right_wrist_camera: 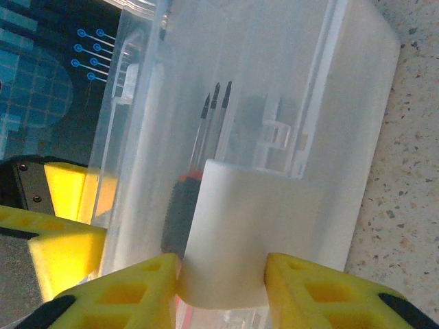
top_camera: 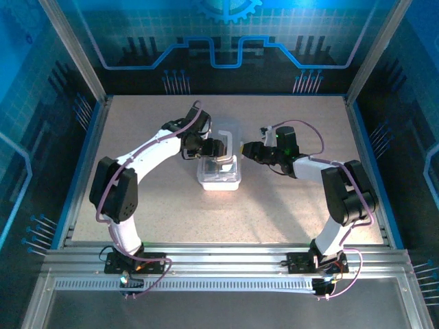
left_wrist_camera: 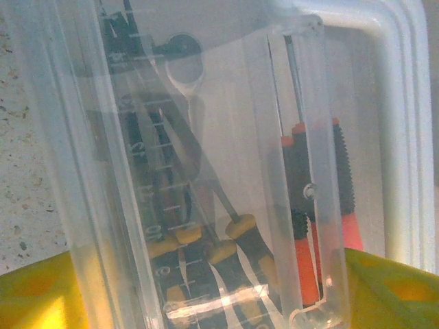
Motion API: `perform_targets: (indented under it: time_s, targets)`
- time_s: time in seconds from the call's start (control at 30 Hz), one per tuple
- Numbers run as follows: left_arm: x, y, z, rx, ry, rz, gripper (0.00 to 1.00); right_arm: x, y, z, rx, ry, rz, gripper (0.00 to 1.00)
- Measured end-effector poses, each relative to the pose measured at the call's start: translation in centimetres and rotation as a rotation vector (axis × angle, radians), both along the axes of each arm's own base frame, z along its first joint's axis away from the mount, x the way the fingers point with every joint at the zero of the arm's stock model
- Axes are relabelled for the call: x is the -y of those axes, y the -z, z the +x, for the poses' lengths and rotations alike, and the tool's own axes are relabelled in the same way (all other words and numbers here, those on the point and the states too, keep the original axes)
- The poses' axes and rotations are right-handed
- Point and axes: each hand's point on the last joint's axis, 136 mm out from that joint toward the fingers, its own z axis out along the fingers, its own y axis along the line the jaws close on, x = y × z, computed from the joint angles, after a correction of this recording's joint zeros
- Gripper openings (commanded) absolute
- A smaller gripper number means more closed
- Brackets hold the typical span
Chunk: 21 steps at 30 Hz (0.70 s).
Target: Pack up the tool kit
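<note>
The tool kit's clear case (top_camera: 219,177) lies mid-table between both arms. My left gripper (top_camera: 217,151) spans the case from the left. In the left wrist view its yellow fingers (left_wrist_camera: 384,288) stand wide apart, so it is open. Through the plastic I see yellow-and-black screwdrivers (left_wrist_camera: 250,236) and a red-and-black handled tool (left_wrist_camera: 322,178). My right gripper (right_wrist_camera: 223,264) is shut on the white moulded lid handle (right_wrist_camera: 230,219). Dark screwdriver tips (right_wrist_camera: 216,96) show behind the case wall.
A speckled beige tabletop (top_camera: 288,212) surrounds the case. Blue enclosure walls (top_camera: 219,48) stand at the back and sides, with an aluminium frame rail (top_camera: 219,257) along the near edge.
</note>
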Motion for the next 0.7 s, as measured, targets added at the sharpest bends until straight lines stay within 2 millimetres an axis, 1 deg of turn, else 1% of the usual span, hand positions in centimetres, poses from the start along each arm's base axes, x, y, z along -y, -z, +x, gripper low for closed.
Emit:
perform_targets:
  time_s: [0.23,0.53,0.7]
  targets:
    - [0.1,0.3,0.1,0.001,-0.005,0.06,0.58,0.0,0.0,0.0,0.003,-0.001,-0.004,0.36]
    - [0.2,0.3,0.0,0.002,-0.007,0.073,0.58,0.5,0.1,-0.1,0.014,0.006,0.003,0.35]
    - [0.3,0.3,0.0,-0.001,-0.004,0.076,0.58,1.3,1.0,-0.2,-0.013,0.026,-0.009,0.34]
